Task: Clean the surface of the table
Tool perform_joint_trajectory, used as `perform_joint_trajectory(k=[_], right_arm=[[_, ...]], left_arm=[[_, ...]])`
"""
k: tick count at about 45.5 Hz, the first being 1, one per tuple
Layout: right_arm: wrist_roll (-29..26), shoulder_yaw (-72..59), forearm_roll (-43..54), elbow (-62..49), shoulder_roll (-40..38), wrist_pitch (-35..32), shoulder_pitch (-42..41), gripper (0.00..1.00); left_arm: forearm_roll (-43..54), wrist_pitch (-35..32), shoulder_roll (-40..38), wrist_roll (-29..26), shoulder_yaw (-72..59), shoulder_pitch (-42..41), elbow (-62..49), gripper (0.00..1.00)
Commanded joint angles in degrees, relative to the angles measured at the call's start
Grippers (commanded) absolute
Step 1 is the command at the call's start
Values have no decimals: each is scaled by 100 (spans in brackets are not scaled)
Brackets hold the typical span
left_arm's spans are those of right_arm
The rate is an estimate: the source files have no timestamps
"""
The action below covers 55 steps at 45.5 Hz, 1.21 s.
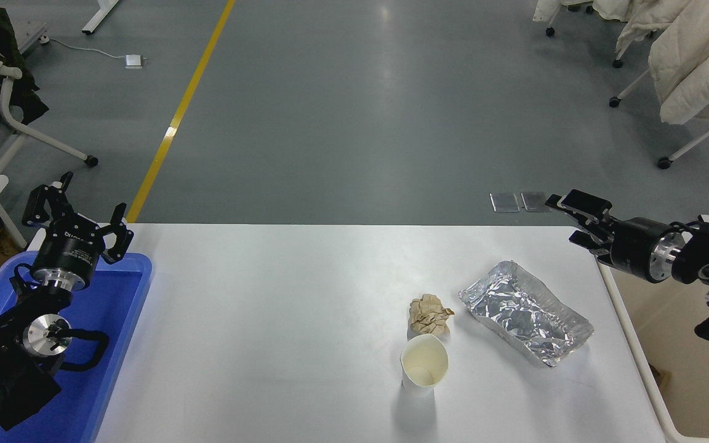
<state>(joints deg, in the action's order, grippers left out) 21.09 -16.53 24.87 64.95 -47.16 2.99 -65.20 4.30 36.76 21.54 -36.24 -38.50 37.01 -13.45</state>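
White table surface (280,320) fills my view, with a crumpled brown paper wad (429,314), an upright paper cup (423,363) and a foil bag (525,311) grouped toward its right edge. My left gripper (74,212) hangs spread open over the blue tray (117,344) at the left edge; my right gripper (573,215) sits empty above the far right corner, its fingers fully parted

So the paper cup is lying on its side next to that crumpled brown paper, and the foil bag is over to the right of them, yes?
Not quite: the head view shows the paper cup standing upright, mouth open upward. It is beside the crumpled brown paper, with the foil bag to their right.
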Motion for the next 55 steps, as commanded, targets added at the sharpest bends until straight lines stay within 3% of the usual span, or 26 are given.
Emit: perform_joint_trajectory(k=[1,35,55], right_arm=[[0,0,0,0,-12,0,7,100],[-9,-105,-9,35,-39,-9,69,100],[-114,-1239,202,26,-241,-413,8,100]], left_arm=[[1,-2,-1,-24,0,0,0,100],[1,-2,-1,-24,0,0,0,100],[1,-2,-1,-24,-9,0,-9,100]])
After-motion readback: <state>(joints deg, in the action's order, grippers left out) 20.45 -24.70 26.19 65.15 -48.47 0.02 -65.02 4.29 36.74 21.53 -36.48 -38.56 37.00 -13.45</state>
